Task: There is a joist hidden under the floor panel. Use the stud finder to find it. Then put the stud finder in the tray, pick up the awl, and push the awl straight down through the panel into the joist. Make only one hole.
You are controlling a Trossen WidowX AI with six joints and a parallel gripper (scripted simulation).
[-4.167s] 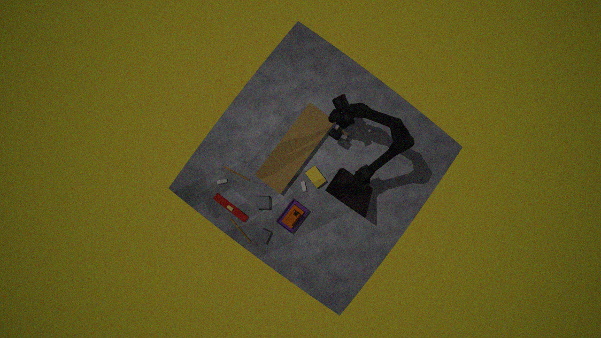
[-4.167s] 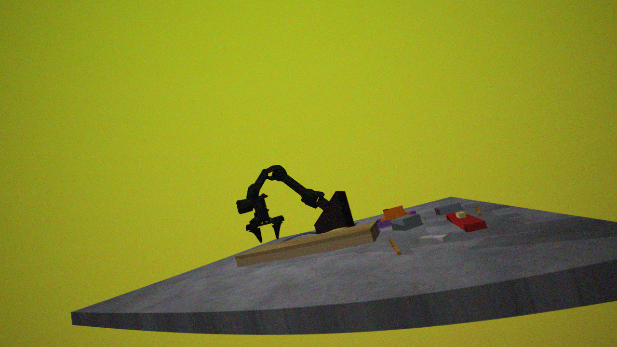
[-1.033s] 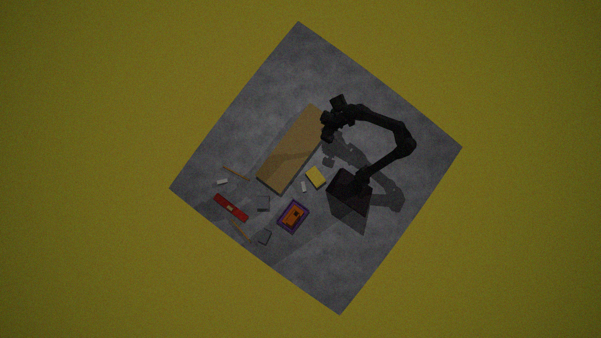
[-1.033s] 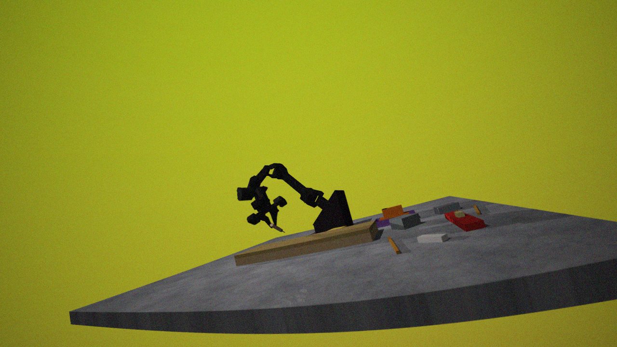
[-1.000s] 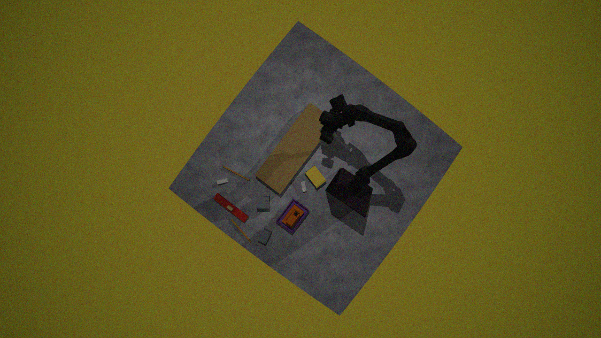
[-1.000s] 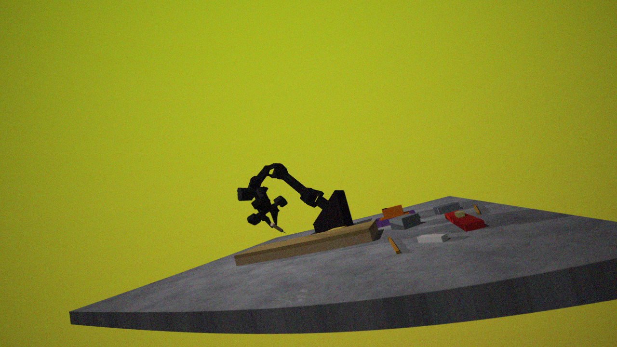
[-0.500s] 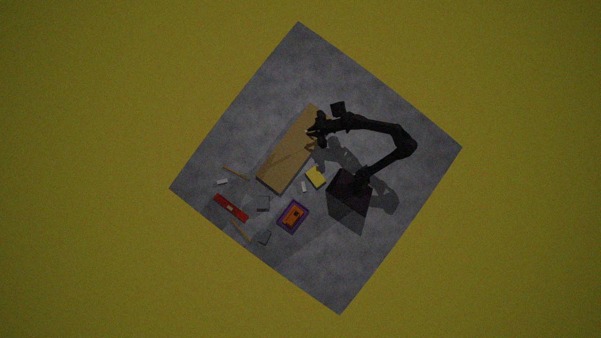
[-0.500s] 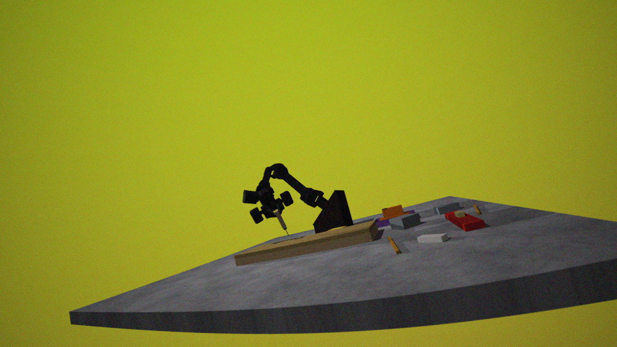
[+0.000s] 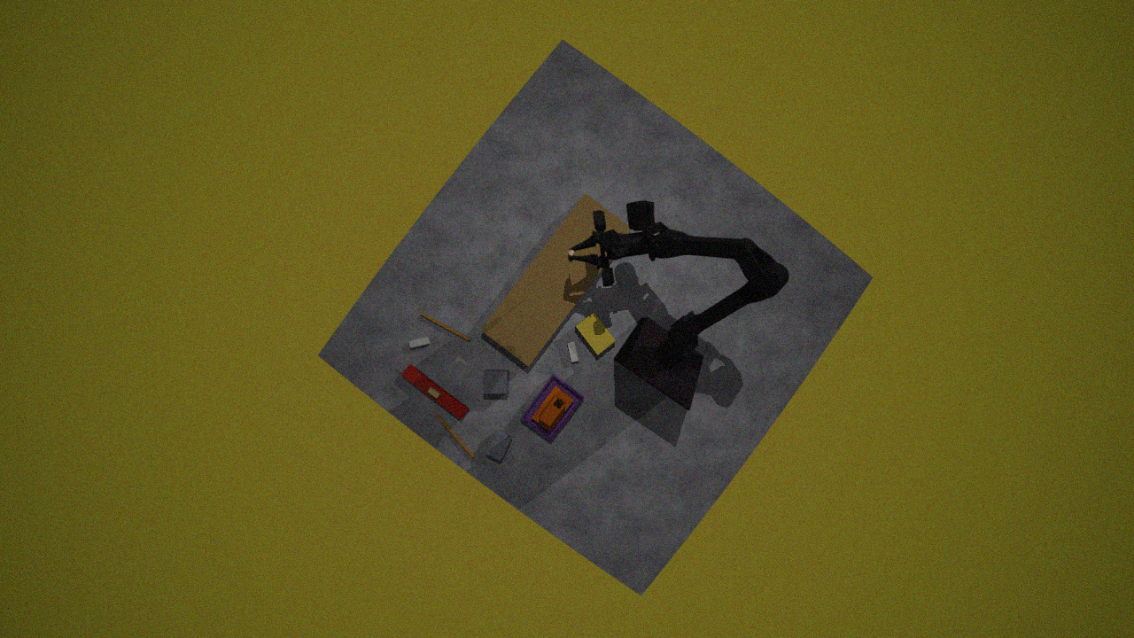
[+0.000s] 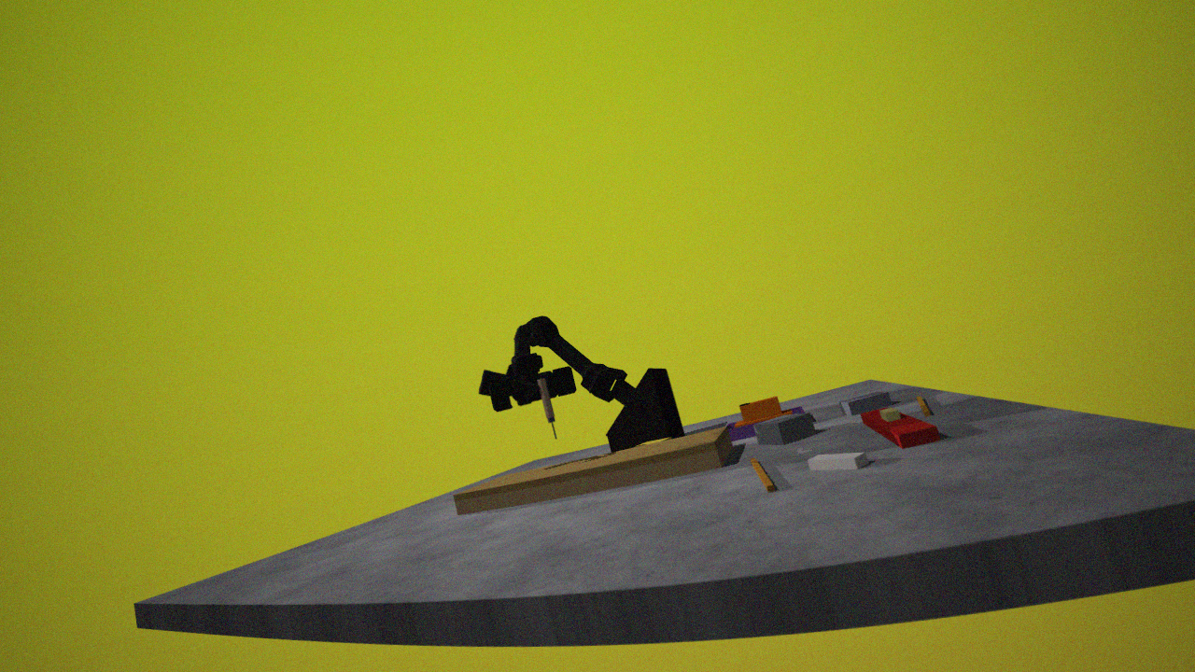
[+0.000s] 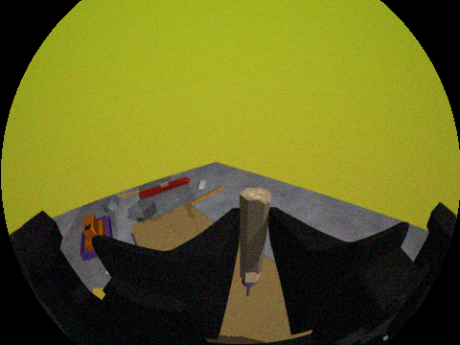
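My gripper (image 9: 571, 256) (image 11: 254, 214) is shut on the awl, high above the floor panel. The awl (image 10: 546, 400) (image 11: 254, 230) has a light wooden handle and a thin metal tip. It hangs nearly upright, tip down and slightly tilted in the exterior view, with its tip in the air above the panel. The tan floor panel (image 9: 523, 317) (image 10: 668, 455) (image 11: 168, 227) lies on the table; the arm and its shadow cover part of it. The orange stud finder (image 9: 551, 408) (image 10: 760, 409) (image 11: 89, 227) lies in the purple tray (image 9: 529, 417) (image 11: 108, 225). The joist is hidden.
A yellow block (image 9: 594, 334) and a white piece (image 9: 573, 352) lie between panel and arm base. Past the panel's end are a red level (image 9: 452, 404) (image 10: 910, 429), grey blocks (image 9: 496, 382) (image 10: 785, 429), orange sticks (image 9: 446, 327) (image 10: 764, 474) and another white piece (image 9: 419, 342) (image 10: 837, 461).
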